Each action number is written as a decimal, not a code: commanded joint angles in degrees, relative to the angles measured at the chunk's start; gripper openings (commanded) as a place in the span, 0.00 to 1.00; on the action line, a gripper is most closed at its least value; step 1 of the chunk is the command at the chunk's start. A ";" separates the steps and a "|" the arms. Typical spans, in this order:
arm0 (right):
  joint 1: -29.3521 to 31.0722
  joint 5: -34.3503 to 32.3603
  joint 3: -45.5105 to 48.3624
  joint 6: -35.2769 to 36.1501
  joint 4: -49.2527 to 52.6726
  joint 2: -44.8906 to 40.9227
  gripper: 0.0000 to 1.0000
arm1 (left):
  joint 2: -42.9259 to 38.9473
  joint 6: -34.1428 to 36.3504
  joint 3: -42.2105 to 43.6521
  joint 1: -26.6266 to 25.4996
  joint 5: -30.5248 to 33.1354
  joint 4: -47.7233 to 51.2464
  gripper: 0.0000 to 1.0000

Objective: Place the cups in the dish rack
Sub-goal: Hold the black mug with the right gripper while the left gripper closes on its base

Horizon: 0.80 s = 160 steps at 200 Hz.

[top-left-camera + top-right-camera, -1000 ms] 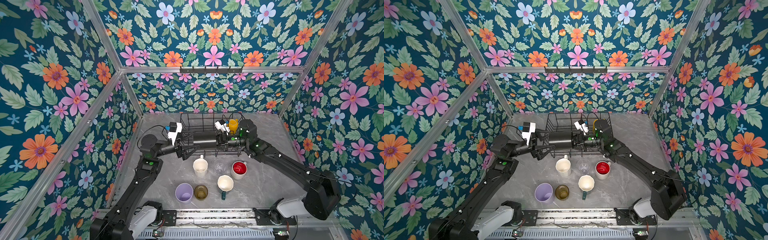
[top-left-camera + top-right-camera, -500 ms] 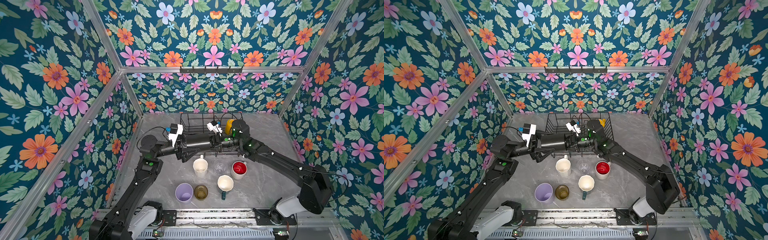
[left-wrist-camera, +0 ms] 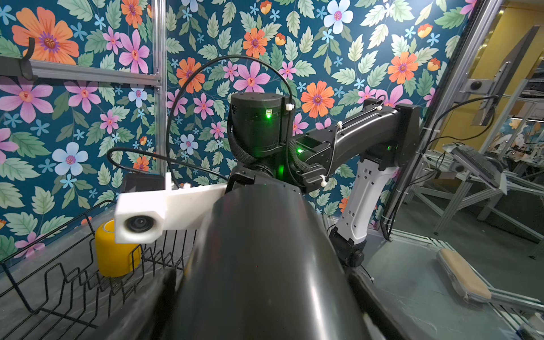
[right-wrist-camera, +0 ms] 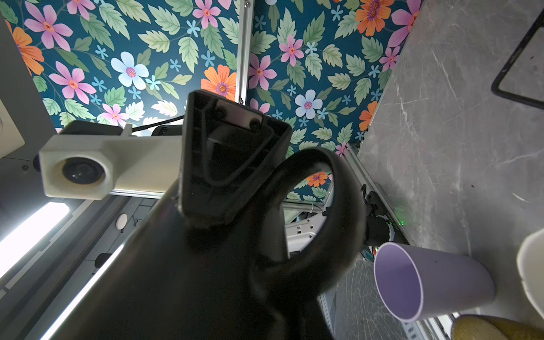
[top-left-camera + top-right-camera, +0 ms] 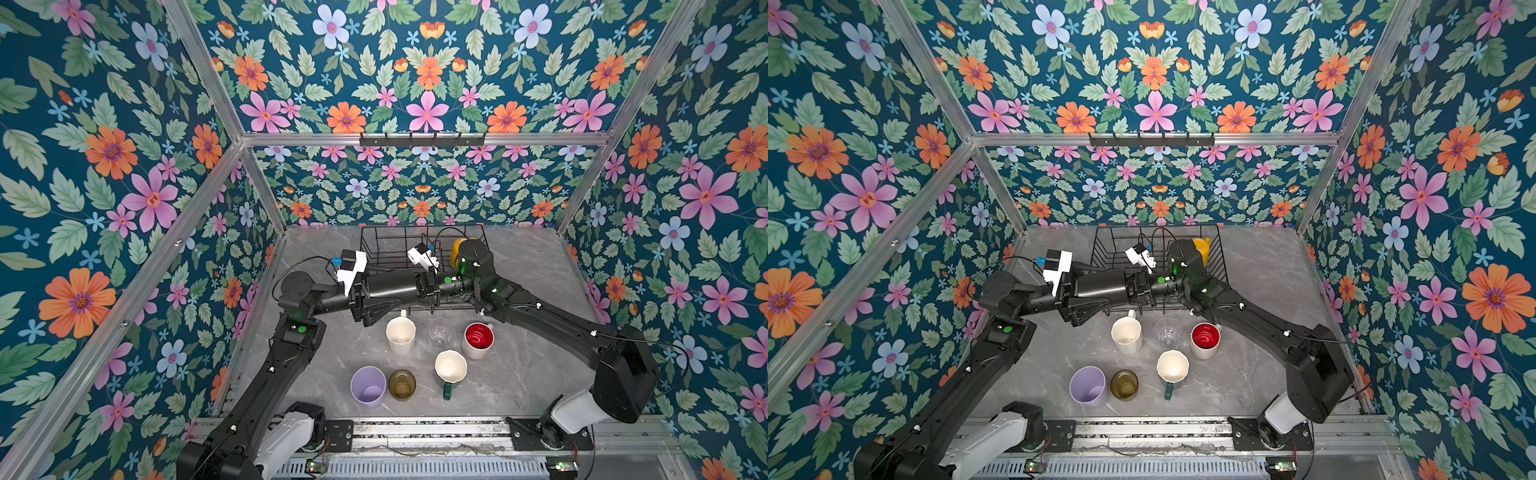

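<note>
A black mug (image 5: 390, 289) hangs on its side in front of the dish rack (image 5: 374, 245), between my two grippers. My right gripper (image 5: 428, 286) is shut on the mug's right end. My left gripper (image 5: 395, 291) straddles its body (image 3: 265, 279) from the left, fingers close against both sides; whether they press it I cannot tell. A yellow mug (image 5: 456, 249) lies in the rack's right end. On the table stand a tall white mug (image 5: 400, 334), a clear glass (image 5: 440, 332), a red-inside mug (image 5: 478, 338), a green mug (image 5: 450, 368), a lilac tumbler (image 5: 368, 384) and an olive glass (image 5: 402, 384).
The rack sits against the back wall, its wire prongs (image 3: 97, 282) just behind the held mug. Both forearms cross above the table in front of the rack. Floral walls close in the left, back and right; a metal rail (image 5: 415, 428) runs along the front edge.
My right gripper has carried the black mug to the left, deeper between the left gripper's fingers. The left fingers have drawn in slightly round it.
</note>
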State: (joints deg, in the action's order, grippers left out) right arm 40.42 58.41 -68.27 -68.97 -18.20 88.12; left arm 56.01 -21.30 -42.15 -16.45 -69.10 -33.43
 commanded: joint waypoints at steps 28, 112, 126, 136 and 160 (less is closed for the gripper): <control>0.65 5.42 -0.46 -0.19 -10.05 0.36 0.00 | 0.31 -0.24 0.15 -0.65 -0.37 1.00 0.86; 0.72 6.98 -1.28 -0.91 -12.71 0.33 0.00 | 0.59 -0.10 -0.03 -1.21 -1.48 1.35 0.95; 0.78 7.09 -1.34 -0.74 -12.61 -0.11 0.00 | 0.47 0.02 0.05 -1.21 -1.44 1.43 0.95; 0.78 7.07 -1.32 -0.64 -12.53 -0.41 0.00 | 0.49 0.12 0.12 -1.22 -1.45 1.44 0.96; 0.76 7.16 -1.49 -0.33 -12.21 -0.67 0.00 | 0.55 0.12 0.05 -1.23 -1.48 1.44 0.96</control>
State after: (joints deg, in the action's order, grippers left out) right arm 40.88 61.23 -68.60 -70.46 -20.56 88.79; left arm 56.31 -20.97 -42.15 -17.63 -70.30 -34.72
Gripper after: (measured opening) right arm 0.101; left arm 0.958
